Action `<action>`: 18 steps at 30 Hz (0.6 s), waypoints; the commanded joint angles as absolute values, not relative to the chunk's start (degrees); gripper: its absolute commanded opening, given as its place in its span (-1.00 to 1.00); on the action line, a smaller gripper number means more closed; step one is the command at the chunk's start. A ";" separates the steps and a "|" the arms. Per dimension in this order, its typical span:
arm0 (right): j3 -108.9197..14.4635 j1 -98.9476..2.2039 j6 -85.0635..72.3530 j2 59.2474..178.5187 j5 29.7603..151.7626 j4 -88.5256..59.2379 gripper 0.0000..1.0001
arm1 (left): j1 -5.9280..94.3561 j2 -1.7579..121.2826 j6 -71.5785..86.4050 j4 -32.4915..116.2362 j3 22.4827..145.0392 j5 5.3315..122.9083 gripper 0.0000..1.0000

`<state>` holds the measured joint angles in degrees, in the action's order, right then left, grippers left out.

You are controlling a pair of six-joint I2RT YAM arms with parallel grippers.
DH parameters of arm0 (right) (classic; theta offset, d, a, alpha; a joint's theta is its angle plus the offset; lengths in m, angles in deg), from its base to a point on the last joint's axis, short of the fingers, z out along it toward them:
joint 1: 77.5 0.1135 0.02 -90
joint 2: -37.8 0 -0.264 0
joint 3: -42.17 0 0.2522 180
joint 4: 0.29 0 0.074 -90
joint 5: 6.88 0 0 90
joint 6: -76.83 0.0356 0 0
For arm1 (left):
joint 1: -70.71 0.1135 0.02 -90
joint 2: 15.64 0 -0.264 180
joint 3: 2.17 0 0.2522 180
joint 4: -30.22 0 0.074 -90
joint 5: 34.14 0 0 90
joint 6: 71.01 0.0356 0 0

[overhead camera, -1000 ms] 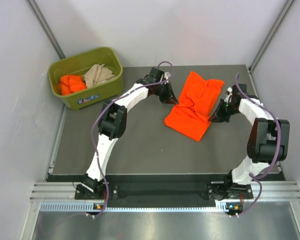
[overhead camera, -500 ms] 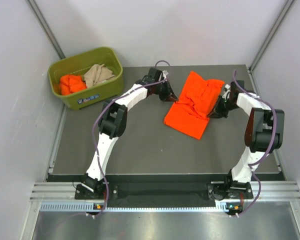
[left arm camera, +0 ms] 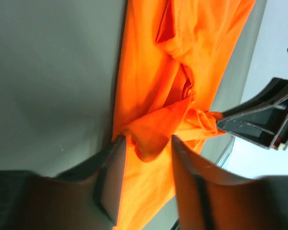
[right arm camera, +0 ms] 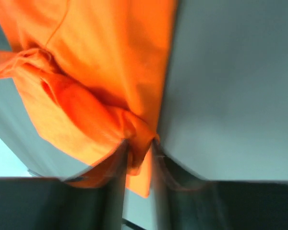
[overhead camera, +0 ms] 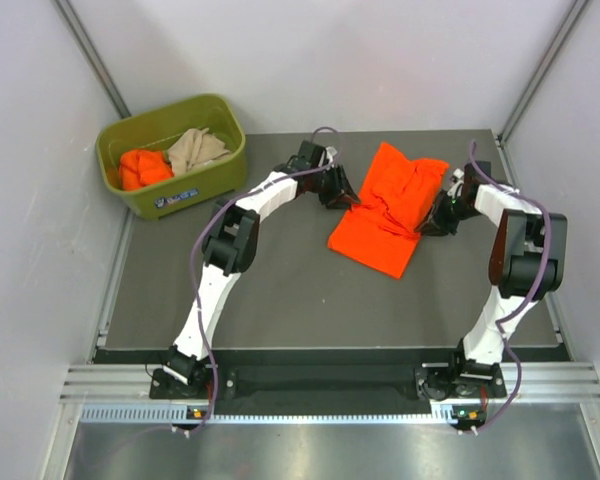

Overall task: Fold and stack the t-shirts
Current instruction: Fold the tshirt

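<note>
Two grippers are opening to let go of one orange t-shirt (overhead camera: 385, 215), which lies partly folded on the table (overhead camera: 260, 290), well to the right of the olive-green bin (overhead camera: 145, 203) and slightly nearer the arm bases than it. The left gripper (overhead camera: 347, 198) is releasing the shirt's bin-side edge: its jaws stand moderately apart, and a thick raised fold of cloth fills the gap. The right gripper (overhead camera: 432, 224) is releasing the edge farthest from the bin, its jaws almost closed on a bunched wad. Between the two the cloth rises in a wrinkled ridge. Inside the bin a crumpled orange shirt (overhead camera: 143, 167) and a beige shirt (overhead camera: 195, 148) lie unfolded.

The chief danger, as I judge it, is the uneven release. Each gripper is letting go of a bunch rather than a single clean edge, so lifting too soon could drag lower layers along and undo the fold beneath. If the arms pull apart, the wider left jaws may slip free first. If one arm leads, the soft cotton will twist and the crease will land crooked.
</note>
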<state>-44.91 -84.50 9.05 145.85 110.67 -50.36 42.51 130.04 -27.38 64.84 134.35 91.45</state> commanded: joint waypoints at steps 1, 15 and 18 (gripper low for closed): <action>-47.79 -87.25 9.59 147.84 111.24 -46.22 -0.40 | 42.76 128.33 -20.77 68.81 139.99 88.04 -0.03; -59.58 -74.89 6.41 139.68 96.66 -60.28 0.22 | 44.96 101.88 -2.71 73.51 106.36 86.97 0.08; -55.45 -68.64 13.77 137.56 93.68 -58.26 0.21 | 44.70 98.80 -3.07 72.89 101.86 87.15 0.04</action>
<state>-57.48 -73.25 8.68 141.02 98.85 -55.94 45.55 102.68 -5.04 75.22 105.00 85.18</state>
